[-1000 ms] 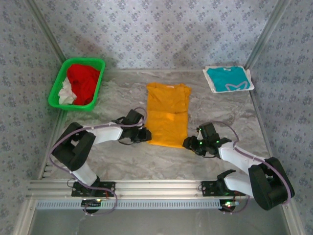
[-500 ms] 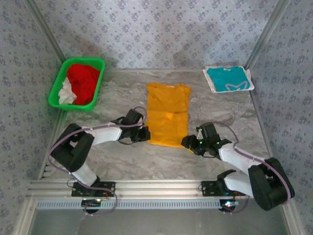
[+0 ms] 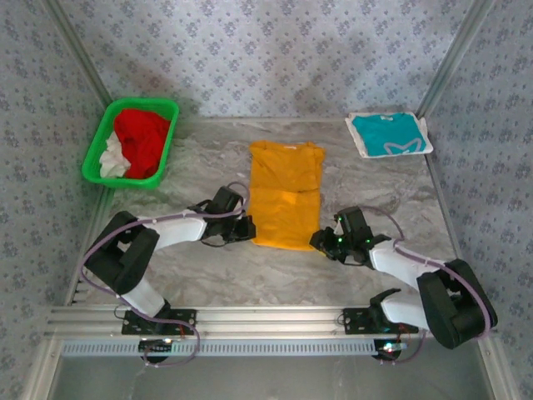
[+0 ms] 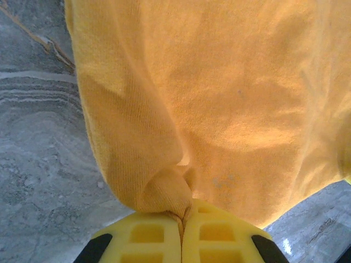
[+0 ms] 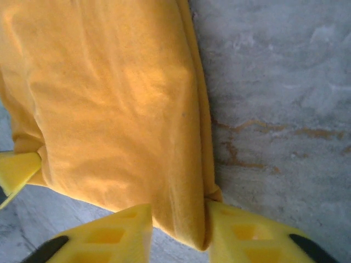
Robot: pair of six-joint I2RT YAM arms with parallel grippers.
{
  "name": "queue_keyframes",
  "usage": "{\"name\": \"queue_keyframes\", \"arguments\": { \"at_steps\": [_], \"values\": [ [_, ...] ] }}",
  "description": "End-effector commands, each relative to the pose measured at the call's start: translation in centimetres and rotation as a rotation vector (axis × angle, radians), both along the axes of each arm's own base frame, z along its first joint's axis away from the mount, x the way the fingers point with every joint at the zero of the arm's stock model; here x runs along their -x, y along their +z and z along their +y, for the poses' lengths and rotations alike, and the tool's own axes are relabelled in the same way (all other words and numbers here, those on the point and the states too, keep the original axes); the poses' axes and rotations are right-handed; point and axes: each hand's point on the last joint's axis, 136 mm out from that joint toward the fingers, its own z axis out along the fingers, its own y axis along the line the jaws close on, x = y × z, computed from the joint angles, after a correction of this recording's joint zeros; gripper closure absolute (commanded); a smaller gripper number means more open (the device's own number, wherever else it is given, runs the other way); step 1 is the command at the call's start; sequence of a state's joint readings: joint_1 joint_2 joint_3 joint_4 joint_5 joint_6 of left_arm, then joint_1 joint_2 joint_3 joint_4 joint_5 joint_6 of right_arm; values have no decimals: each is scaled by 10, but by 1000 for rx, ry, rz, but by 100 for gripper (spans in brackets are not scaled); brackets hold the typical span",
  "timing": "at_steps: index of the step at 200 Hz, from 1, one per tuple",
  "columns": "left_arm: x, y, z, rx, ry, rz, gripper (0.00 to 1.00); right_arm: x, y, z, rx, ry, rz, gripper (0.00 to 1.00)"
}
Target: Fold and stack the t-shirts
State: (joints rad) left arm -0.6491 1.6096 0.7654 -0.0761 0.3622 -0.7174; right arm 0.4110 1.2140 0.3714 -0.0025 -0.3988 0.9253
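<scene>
The yellow-orange t-shirt (image 3: pixel 285 196) lies flat and folded narrow in the middle of the table. My left gripper (image 3: pixel 250 231) is shut on its near left corner, and the cloth (image 4: pixel 219 98) bunches into the closed yellow fingertips of that gripper (image 4: pixel 184 205). My right gripper (image 3: pixel 321 242) is at the near right corner. Its jaws stand apart on either side of the hem (image 5: pixel 186 219), which sits loose between the fingers of the gripper (image 5: pixel 178 216). The teal t-shirt (image 3: pixel 390 133) lies folded at the back right.
A green basket (image 3: pixel 93 158) holding red and white cloth stands at the back left. The teal t-shirt rests on a folded white cloth (image 3: pixel 360 142). Patterned walls close in the table on three sides. Bare marble tabletop (image 3: pixel 208 267) lies in front of the shirt.
The left gripper has closed fully on the shirt's near left corner. The right gripper's jaws have narrowed around the near right corner. The shirt itself has not moved.
</scene>
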Motion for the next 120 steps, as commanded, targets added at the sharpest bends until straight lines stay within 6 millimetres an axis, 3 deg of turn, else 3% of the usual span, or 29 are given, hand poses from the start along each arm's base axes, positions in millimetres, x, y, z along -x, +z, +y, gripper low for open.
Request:
{"name": "queue_keyframes", "arguments": {
  "at_steps": [1, 18, 72, 102, 120],
  "values": [
    [-2, 11, -3, 26, 0, -37, 100, -13, 9, 3, 9, -14, -38, 82],
    [-3, 14, -2, 30, 4, -49, 100, -17, 12, 2, 16, -17, -53, 100],
    [-7, 38, -1, 61, 23, -106, 100, -27, 43, 6, 23, 13, -123, 100],
    [-1, 51, 4, 81, 35, -139, 100, -19, 56, 1, 24, 8, -154, 100],
    [8, 48, 12, 58, 41, -163, 100, -9, 51, -5, 40, 4, -145, 100]
  ]
}}
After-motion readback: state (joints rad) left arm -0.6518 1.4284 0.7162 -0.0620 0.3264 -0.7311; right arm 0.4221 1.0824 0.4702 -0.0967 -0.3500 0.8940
